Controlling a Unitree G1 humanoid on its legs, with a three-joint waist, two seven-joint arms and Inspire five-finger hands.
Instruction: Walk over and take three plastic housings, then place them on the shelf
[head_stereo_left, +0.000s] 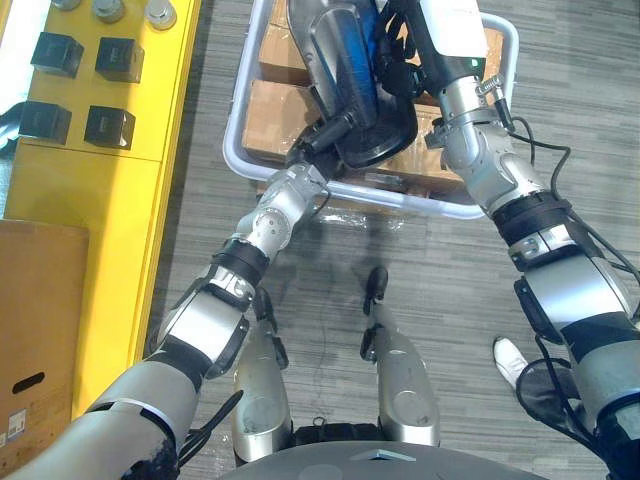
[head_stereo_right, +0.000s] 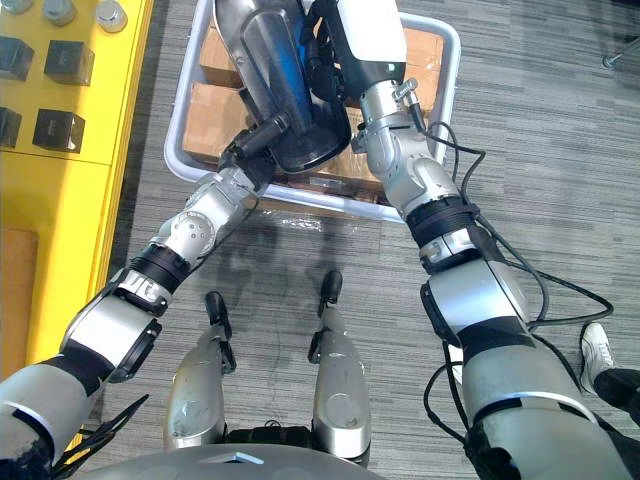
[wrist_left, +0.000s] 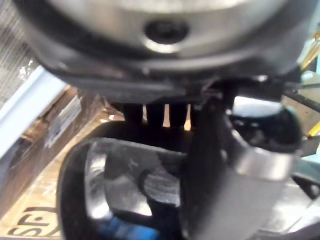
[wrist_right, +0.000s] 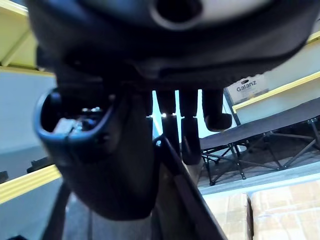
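The yellow shelf is lying well off to the robot's left, so the coming move is probably calling for a turn that way. The left hand is curling around the near end of the dark plastic housing, which is hanging above the bin, long axis running away from the robot, hollow side up. The right hand is clamping its right edge.
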